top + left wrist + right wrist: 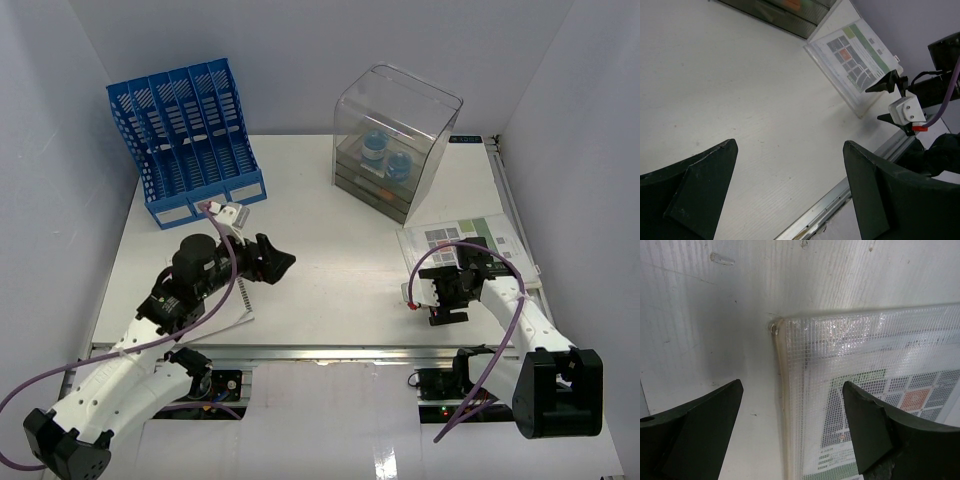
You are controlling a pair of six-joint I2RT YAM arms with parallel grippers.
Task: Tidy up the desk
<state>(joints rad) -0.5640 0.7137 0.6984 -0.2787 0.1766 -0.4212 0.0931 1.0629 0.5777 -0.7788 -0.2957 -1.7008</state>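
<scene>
The right gripper (792,387) hangs with jaws spread and empty above the broad white rectangular surface (330,270), which runs from the arms' bases to the back wall. At its far left stands a blue slotted plastic file rack (190,135), further right a clear plastic drawer box (395,140). The left gripper (790,145), likewise agape, hovers mid-left. Under the right one lies the corner of a clear mesh document pouch (880,390).

L pincer (790,145) spread wide, R pincer (792,385) likewise
</scene>
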